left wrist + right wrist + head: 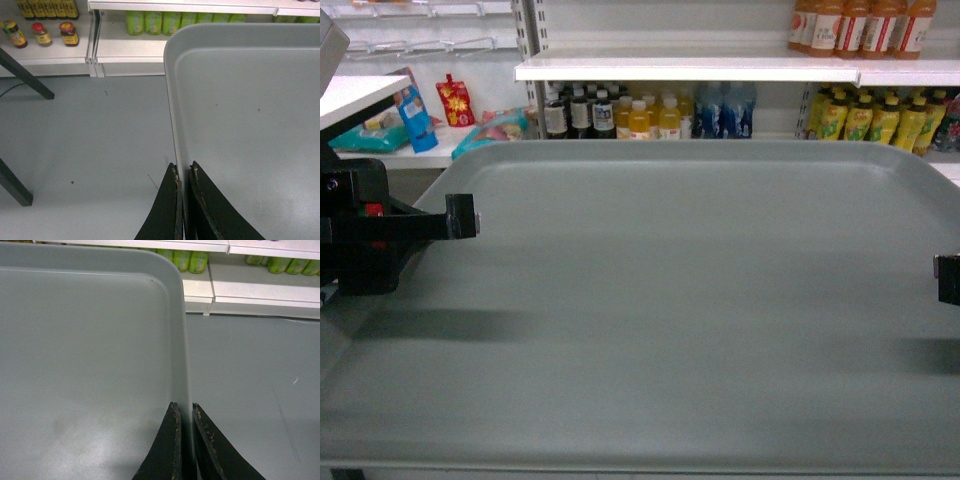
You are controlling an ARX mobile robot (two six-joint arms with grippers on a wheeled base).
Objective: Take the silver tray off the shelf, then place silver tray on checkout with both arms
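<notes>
Carrying was the step in hand, as I judged it: the silver tray (690, 300) hung clear of the shelves (740, 68), held level between both arms, with grey floor (85, 135) showing under its long edges in both wrist views. The left gripper (183, 172) was clenched on the tray's left rim, one finger outside and one inside the lip. The right gripper (184, 410) pinched the right rim the same way. In the head view I could see the left gripper's black body (380, 225) reaching in at the left edge, and only a sliver of the right one at the far right.

The checkout was not something I could pick out for certain; a white surface (355, 95) sat at the upper left of the head view, and dark slanted legs (25, 75) showed in the left wrist view, which may have belonged to it. The next move, I reckoned, called for bringing both arms round together at matched height, so the tray neither twisted nor slid out of the two pinches.

For room, the tray's far edge stood near the shelf of bottles (620, 115), so backing away first looked wise. The floor beside both long edges was open, apart from those legs on the left.
</notes>
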